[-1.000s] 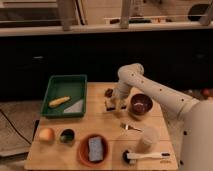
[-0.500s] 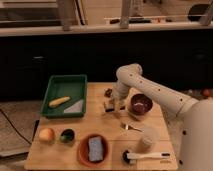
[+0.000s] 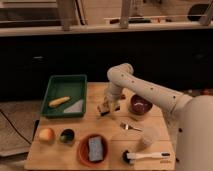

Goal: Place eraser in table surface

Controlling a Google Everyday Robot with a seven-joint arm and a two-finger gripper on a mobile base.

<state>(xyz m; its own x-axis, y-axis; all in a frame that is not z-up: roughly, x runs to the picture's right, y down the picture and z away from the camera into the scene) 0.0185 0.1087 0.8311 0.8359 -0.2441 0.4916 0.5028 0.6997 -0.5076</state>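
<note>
The light tan wooden table surface [image 3: 114,136] fills the lower middle of the camera view. My gripper [image 3: 106,106] hangs from the white arm [image 3: 145,90] over the table's middle back, just right of the green tray. It is shut on the eraser [image 3: 104,109], a small tan block with a dark bottom edge. The eraser sits at or just above the tabletop; I cannot tell whether it touches.
A green tray [image 3: 52,85] at the back left holds a yellow item [image 3: 59,101]. A dark red bowl [image 3: 140,105] stands right of the gripper. A red plate [image 3: 81,150] bears a blue-grey sponge [image 3: 96,148]. A peach-coloured fruit [image 3: 46,134], a clear cup [image 3: 148,137] and a brush [image 3: 145,156] lie in front.
</note>
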